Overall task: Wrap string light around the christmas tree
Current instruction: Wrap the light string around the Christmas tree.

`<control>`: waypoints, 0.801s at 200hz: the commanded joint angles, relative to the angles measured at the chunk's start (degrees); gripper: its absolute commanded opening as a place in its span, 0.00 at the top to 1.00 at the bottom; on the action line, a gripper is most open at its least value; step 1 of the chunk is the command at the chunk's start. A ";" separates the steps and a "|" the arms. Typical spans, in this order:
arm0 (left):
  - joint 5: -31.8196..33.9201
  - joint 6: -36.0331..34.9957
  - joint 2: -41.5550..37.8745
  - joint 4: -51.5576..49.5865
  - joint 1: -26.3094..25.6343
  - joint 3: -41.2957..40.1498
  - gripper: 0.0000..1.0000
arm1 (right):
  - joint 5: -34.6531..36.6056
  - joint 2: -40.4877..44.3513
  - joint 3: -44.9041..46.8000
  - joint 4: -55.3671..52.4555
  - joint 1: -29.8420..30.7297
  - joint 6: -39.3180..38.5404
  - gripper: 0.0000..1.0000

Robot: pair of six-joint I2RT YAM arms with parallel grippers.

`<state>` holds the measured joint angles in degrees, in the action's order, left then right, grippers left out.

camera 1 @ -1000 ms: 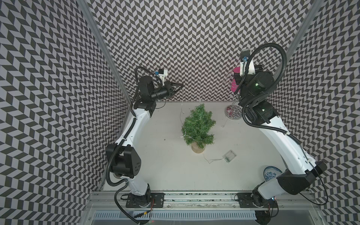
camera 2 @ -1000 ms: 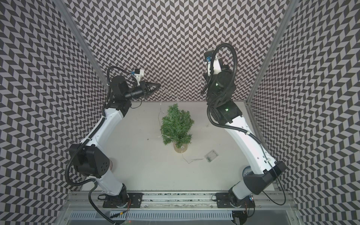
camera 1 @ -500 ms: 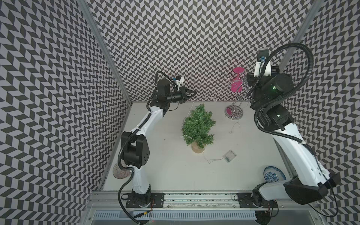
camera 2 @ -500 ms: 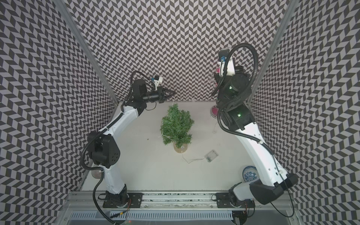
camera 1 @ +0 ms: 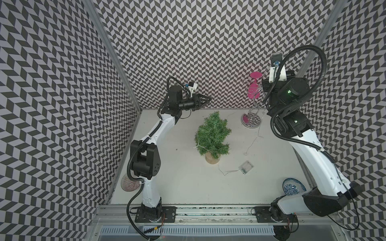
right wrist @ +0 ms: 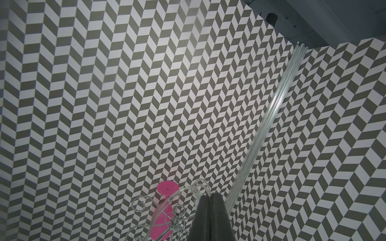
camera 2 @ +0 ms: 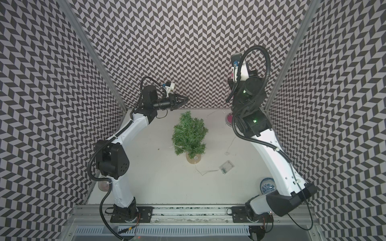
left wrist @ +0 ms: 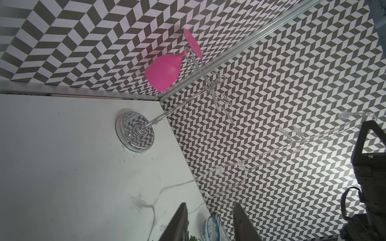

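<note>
Wire of the string light [left wrist: 219, 170] looks light, limp and springy, with small bulbs apt to snag. It is best taken on bare wire between bulbs, not by the battery box [camera 1: 246, 167].

The christmas tree [camera 1: 213, 135] stands mid-table with some wire lying in its branches at 8 o'clock; the box lies at 4 o'clock.

The right gripper [right wrist: 210, 195], raised at 1 o'clock, is pressed together on a loop of wire. The left gripper [left wrist: 210, 205], at 12 o'clock, has its fingers spread. A strand passes close, though seemingly not between them.

The wire rack [camera 1: 251, 121] with its pink glass [camera 1: 253, 89] stands at 2 o'clock, just beside the hanging strand, and is a likely snag. A blue bowl [camera 1: 293, 186] sits to the right of the box.
</note>
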<state>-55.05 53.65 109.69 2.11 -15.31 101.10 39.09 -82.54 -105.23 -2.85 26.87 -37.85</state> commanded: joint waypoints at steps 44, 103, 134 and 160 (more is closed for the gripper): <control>6.00 -3.45 -15.12 4.07 7.18 -7.85 0.54 | -1.29 2.24 -1.51 -1.11 -0.08 2.22 1.00; 14.99 -12.87 -34.98 0.17 7.01 -22.30 0.47 | -2.31 4.57 -3.34 -4.25 1.15 4.48 1.00; 17.68 -18.23 -40.94 -3.22 4.50 -26.58 0.46 | -2.60 4.89 -5.46 -6.55 2.63 4.03 1.00; 18.42 -19.61 -44.37 -4.25 3.70 -30.08 0.46 | -2.39 4.05 -6.61 -6.54 3.38 3.16 1.00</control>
<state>-39.18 37.95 67.61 0.99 -10.90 73.65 37.19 -78.87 -109.95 -10.04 29.54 -34.46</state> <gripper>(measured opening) 0.543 0.049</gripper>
